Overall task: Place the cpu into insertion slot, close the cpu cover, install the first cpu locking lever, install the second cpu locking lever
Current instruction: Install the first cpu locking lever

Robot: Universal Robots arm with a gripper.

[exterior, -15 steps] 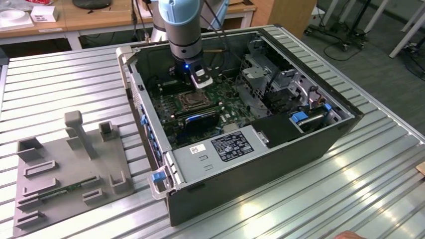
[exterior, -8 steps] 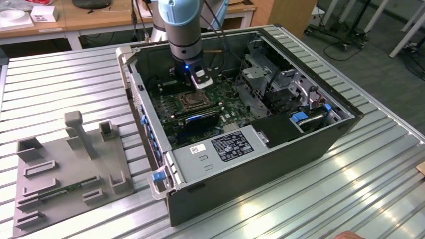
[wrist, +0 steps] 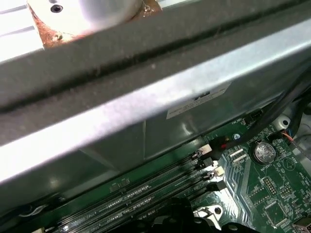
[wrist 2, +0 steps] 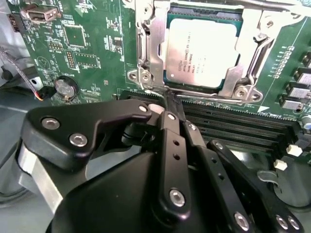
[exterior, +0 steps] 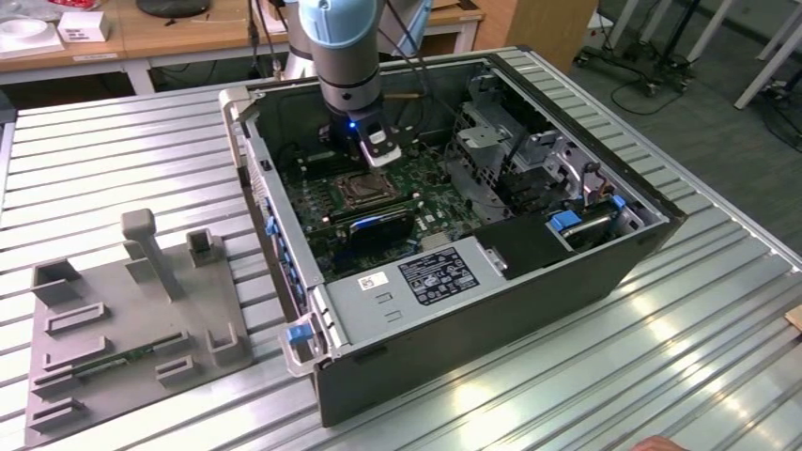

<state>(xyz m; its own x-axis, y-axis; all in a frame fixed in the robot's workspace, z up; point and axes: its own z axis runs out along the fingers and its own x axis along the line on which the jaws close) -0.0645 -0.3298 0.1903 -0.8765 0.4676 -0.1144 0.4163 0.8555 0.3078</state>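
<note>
Ribbed metal counter point(exterior: 113, 160) is carrying the open computer case point(exterior: 501, 310); the cpu point(wrist 2: 201, 51) is sitting in the insertion slot point(wrist 2: 171, 14), cpu cover point(wrist 2: 154, 48) framing it. Clenched, empty jaws are hovering just beside; pressing should stay gentle and square.

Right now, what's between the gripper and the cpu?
In the second wrist view, the silvery edge of the cpu cover and the end of the black memory slots lie between the gripper and the cpu.
</note>
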